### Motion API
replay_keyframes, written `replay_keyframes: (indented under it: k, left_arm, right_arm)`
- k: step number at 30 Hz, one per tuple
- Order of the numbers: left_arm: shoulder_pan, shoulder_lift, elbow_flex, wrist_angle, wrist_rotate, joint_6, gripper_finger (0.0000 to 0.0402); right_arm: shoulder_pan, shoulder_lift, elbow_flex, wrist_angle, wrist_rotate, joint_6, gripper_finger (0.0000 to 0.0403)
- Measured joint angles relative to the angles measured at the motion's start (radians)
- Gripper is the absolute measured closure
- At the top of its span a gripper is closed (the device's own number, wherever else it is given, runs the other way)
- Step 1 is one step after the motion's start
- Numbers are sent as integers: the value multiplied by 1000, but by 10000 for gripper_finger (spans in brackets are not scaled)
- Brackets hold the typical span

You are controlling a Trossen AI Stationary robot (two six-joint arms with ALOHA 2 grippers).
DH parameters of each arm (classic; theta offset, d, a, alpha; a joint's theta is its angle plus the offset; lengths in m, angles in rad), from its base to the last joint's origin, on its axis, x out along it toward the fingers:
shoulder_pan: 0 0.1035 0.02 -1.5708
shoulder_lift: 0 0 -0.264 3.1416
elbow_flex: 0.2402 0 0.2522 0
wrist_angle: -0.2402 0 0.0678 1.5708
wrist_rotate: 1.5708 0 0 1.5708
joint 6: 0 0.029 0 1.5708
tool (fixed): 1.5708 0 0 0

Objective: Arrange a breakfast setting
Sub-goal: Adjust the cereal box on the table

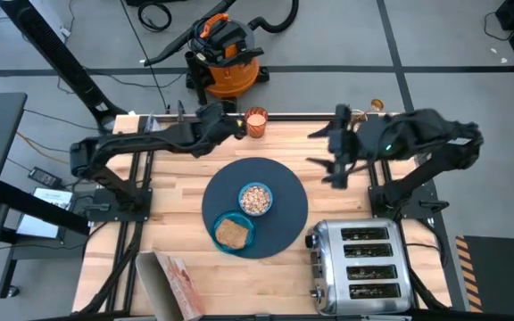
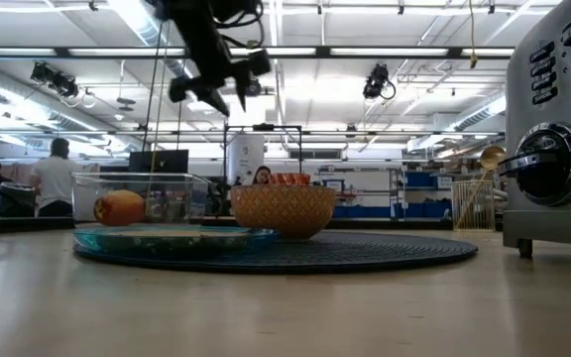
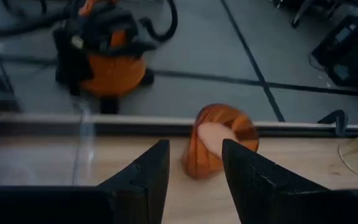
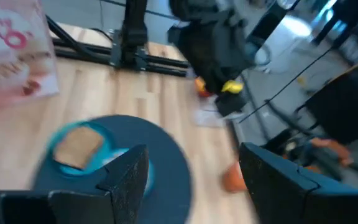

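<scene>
The dark blue-grey mat (image 1: 284,201) lies at the table's middle. On it stand the light-blue bowl (image 1: 256,199) and the teal plate (image 1: 222,241) with the toast slice (image 1: 232,233). The translucent orange cup (image 1: 256,122) stands at the far edge. My left gripper (image 1: 236,126) is closing, its fingers high above the table. My right gripper (image 1: 331,159) is open and empty, right of the mat. The red-orange fruit (image 2: 119,208) shows far left in the low view. The gold spoon (image 2: 491,157) stands at the far right.
The chrome toaster (image 1: 360,267) stands at the near right. The pink cereal box (image 1: 172,281) lies at the near left. A clear container (image 2: 147,198) holds the fruit. An orange shop vacuum (image 1: 226,58) is on the floor beyond the far edge.
</scene>
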Motion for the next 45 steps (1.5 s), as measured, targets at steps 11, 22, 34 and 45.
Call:
replay_keyframes:
  k: [11,22,34,45]
  left_arm:
    - [6,90,-1,87,-144,-4,258]
    - [-184,72,2,167,76,288,258]
    - [-525,-211,280,-344,538,19,258]
    - [-982,-272,436,-601,619,-591,258]
  right_arm:
    - [-174,-101,0,-87,-104,-159,148]
    - [-319,-77,-124,-84,-364,-214,148]
    - [-323,26,-191,-75,-227,180,149]
    - [-305,144,-191,-14,-236,376,149]
